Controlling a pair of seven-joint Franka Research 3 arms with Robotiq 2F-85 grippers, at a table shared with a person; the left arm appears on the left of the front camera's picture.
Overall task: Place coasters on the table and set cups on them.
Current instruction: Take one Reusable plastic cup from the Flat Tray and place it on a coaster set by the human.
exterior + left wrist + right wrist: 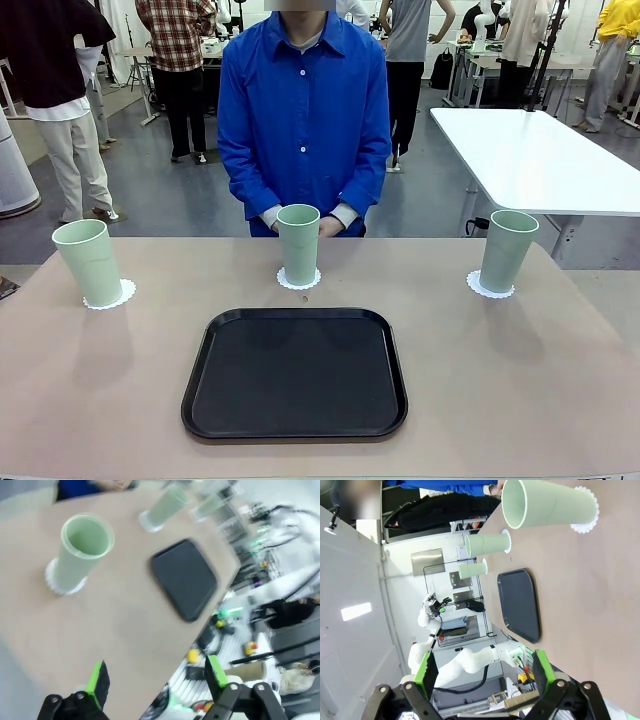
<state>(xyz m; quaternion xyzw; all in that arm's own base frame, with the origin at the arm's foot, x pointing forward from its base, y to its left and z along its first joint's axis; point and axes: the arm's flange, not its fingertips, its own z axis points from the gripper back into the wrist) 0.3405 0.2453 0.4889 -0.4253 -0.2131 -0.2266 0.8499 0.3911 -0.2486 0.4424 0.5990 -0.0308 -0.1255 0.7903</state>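
Three cups, front view: left cup (pixel 88 262), middle cup (pixel 298 244) and right cup (pixel 508 250) all stand upright on the table (pixel 560 370), well apart, in a row along its far half.
Coasters, front view: each cup sits on its own lacy disc, the left coaster (pixel 124 294), the middle coaster (pixel 312 281) and the right coaster (pixel 474 286), whose scalloped edges peek out around the bases.
Tray, front view: the black tray (pixel 295 373) lies bare on the near half of the table, in front of the middle cup and apart from it.
Person, front view: the person (pixel 303 120) in a blue jacket stands at the far edge, hands together just behind the middle cup; whether they touch it I cannot tell.
Left wrist view: the left gripper (pixel 155 677) hangs above the table edge with its green pads spread wide and nothing between them; one cup on its coaster stands ahead of it, the tray and two more cups farther off.
Right wrist view: the right gripper (pixel 483 674) is likewise spread apart and holds nothing; the nearest cup on its coaster is ahead, with the tray and two other cups beyond.
Progress, as a judgement: the task looks complete, three coasters laid and three cups set.
Left to do: nothing that these views show.
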